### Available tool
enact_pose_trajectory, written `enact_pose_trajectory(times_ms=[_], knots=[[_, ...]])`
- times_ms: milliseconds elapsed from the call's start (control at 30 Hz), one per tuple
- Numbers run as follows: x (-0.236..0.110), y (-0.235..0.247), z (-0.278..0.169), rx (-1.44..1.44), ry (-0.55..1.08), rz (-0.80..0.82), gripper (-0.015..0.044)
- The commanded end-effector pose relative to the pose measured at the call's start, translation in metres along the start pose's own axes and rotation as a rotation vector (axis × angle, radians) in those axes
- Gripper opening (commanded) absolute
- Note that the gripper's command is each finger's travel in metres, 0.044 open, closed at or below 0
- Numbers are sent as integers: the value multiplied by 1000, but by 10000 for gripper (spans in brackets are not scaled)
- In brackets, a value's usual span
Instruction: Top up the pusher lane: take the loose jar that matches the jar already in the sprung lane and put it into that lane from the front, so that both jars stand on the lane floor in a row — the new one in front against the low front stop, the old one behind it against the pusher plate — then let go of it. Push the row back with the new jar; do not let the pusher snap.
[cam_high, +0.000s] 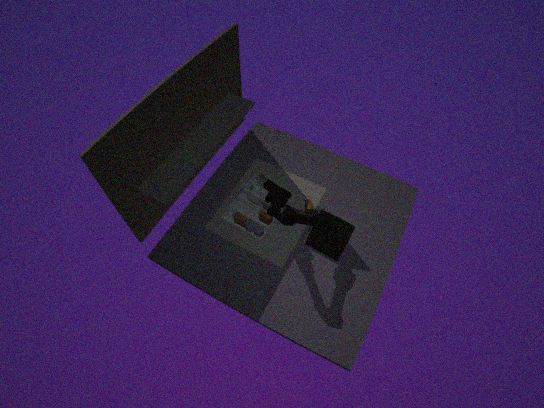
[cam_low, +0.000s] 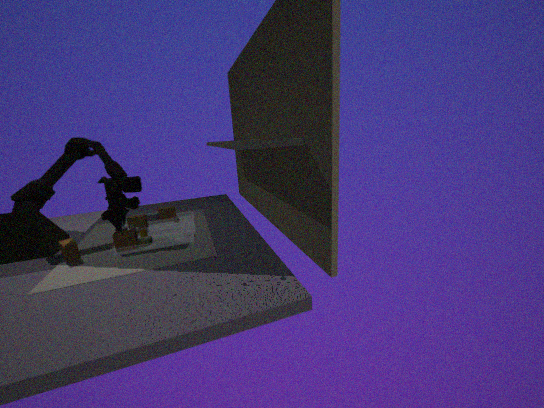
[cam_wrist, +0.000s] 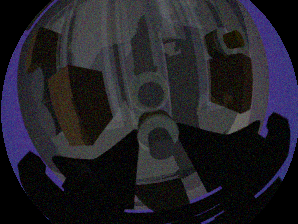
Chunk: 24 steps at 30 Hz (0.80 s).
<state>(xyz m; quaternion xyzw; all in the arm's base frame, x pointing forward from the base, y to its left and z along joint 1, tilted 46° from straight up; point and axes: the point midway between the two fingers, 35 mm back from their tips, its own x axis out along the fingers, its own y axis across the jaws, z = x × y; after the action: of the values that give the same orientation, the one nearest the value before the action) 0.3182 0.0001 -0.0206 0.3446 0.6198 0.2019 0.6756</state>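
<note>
The scene is very dim. My gripper points down over the pale mat and is shut on a small round jar with a grey top. In the wrist view a second round grey-topped jar stands just beyond it, in line, between pale rails that run away from me. I cannot make out the pusher plate or the front stop. The held jar is hidden by the arm in the top and exterior views.
Brown jars or blocks stand on either side of the gripper. An orange jar stands by the arm's base. A tall wall with a shelf stands beyond the table edge.
</note>
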Motion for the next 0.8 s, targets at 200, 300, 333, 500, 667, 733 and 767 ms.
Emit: enact_pose_trajectory(times_ms=[200, 300, 333, 500, 667, 733, 767], knots=[[-5, 4, 16, -26, -28, 2, 0], [-5, 4, 17, -26, -28, 2, 0], [-5, 4, 18, -26, -28, 2, 0], [-6, 4, 20, -26, -28, 2, 0], [-6, 4, 22, -26, -28, 2, 0], [-6, 4, 22, -26, -28, 2, 0], [-7, 4, 23, -26, -28, 2, 0]])
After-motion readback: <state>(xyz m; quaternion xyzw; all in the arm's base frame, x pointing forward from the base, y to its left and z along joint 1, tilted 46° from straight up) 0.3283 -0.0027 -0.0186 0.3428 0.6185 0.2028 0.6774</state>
